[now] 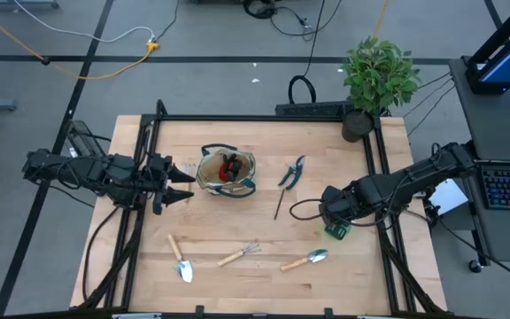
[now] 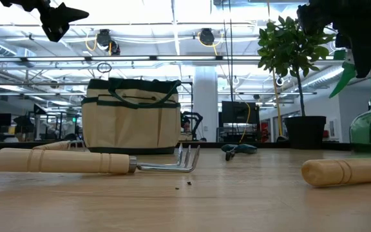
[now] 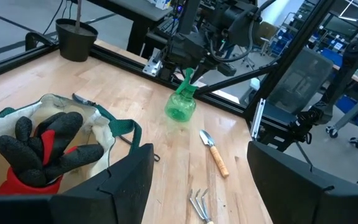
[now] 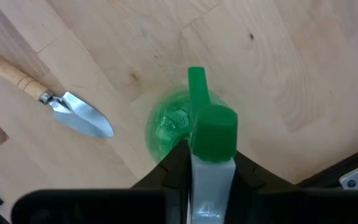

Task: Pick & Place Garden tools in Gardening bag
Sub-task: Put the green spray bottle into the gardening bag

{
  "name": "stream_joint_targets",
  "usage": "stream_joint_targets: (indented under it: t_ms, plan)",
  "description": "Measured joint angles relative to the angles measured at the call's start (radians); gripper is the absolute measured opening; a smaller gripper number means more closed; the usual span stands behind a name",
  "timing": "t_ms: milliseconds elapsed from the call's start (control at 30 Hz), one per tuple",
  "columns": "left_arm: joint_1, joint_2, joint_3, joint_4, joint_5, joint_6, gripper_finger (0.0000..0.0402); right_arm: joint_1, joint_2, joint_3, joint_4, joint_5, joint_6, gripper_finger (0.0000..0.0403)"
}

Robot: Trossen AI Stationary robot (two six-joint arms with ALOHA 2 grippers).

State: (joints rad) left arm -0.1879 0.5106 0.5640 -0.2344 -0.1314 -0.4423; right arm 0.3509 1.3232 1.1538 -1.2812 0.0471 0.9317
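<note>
The green spray bottle point(image 1: 337, 231) stands upright on its base near the table's right edge, with my right gripper point(image 1: 335, 217) shut on its top from above. The tan gardening bag point(image 1: 226, 171) stands at the table's far middle, and the red-black glove point(image 3: 42, 149) lies inside it. My left gripper point(image 1: 184, 184) hovers open just left of the bag, above the table. Black shears point(image 1: 292, 172) and a thin dark stick point(image 1: 279, 204) lie right of the bag. Two trowels point(image 1: 181, 259) point(image 1: 305, 260) and a hand rake point(image 1: 240, 254) lie flat near the front edge. My right gripper pinches the spray bottle's sprayer head point(image 4: 213, 134) between its two fingers, one on each side. The fingers come from above and point down. The bottle stays upright below them, its round green body point(image 4: 166, 124) on the table.
A potted leafy plant point(image 1: 377, 75) stands at the table's far right corner. A black frame rail point(image 1: 264, 119) runs around the table. The nearer trowel's blade point(image 4: 79, 115) lies close beside the bottle. Bare wood lies between the bag and the front row of tools.
</note>
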Motion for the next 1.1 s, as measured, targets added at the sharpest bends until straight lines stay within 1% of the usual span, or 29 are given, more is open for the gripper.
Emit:
stream_joint_targets:
  t_ms: [167, 300, 400, 567, 700, 800, 967, 1100]
  plan:
    - [0.000, 0.000, 0.000, 0.000, 0.000, -0.001, 0.0267, -0.032, -0.016, 0.000, -0.002, -0.001, -0.018, 0.0046]
    - [0.000, 0.000, 0.000, 0.000, 0.000, -0.001, 0.0267, -0.080, -0.033, 0.026, -0.005, -0.029, -0.058, 0.0055]
    - [0.000, 0.000, 0.000, 0.000, -0.001, 0.001, 0.0267, -0.116, -0.039, 0.085, -0.002, -0.029, -0.112, 0.0048]
    - [0.000, 0.000, 0.000, 0.000, -0.002, 0.017, 0.0267, -0.169, -0.040, 0.227, 0.026, -0.028, -0.215, 0.0046]
    - [0.000, 0.000, 0.000, 0.000, -0.010, 0.023, 0.0267, -0.214, -0.039, 0.327, 0.145, -0.026, -0.288, 0.0047]
    - [0.000, 0.000, 0.000, 0.000, -0.010, 0.027, 0.0267, -0.249, -0.039, 0.374, 0.294, -0.027, -0.358, 0.0047]
    - [0.000, 0.000, 0.000, 0.000, -0.010, 0.029, 0.0267, -0.309, -0.037, 0.385, 0.580, -0.027, -0.477, 0.0047]
    - [0.000, 0.000, 0.000, 0.000, -0.010, 0.029, 0.0267, -0.364, -0.008, 0.388, 0.726, -0.035, -0.542, 0.0047]
